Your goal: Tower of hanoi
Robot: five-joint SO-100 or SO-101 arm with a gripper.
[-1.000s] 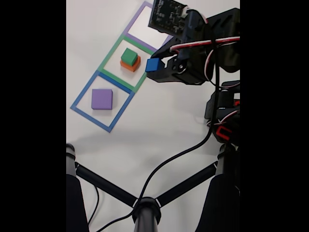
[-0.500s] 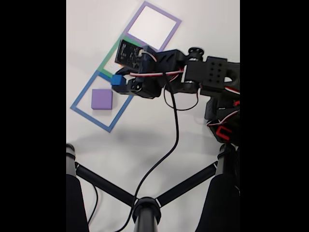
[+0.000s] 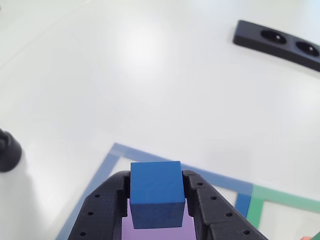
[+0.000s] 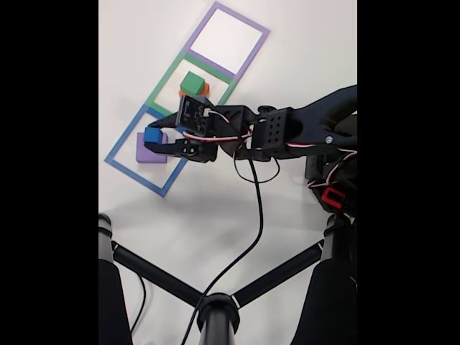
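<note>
My gripper (image 4: 154,138) (image 3: 157,200) is shut on a small blue cube (image 4: 151,134) (image 3: 156,194), held between the two black fingers. The cube hangs over the purple block (image 4: 147,154) (image 3: 155,233), which lies inside the blue taped square (image 4: 122,139) (image 3: 107,167). A green cube (image 4: 190,82) sits on top of an orange block (image 4: 204,89) inside the green taped square (image 4: 167,79). The purple taped square (image 4: 260,32) at the far end holds nothing.
A black power strip (image 3: 280,42) lies at the far right in the other view. A black tripod (image 4: 215,309) and a cable (image 4: 255,215) cross the near side of the white table. A dark round object (image 3: 7,150) sits at the left edge.
The arm swung left and lowered, carrying the blue cube from beside the green square to above the purple block in the blue square.
</note>
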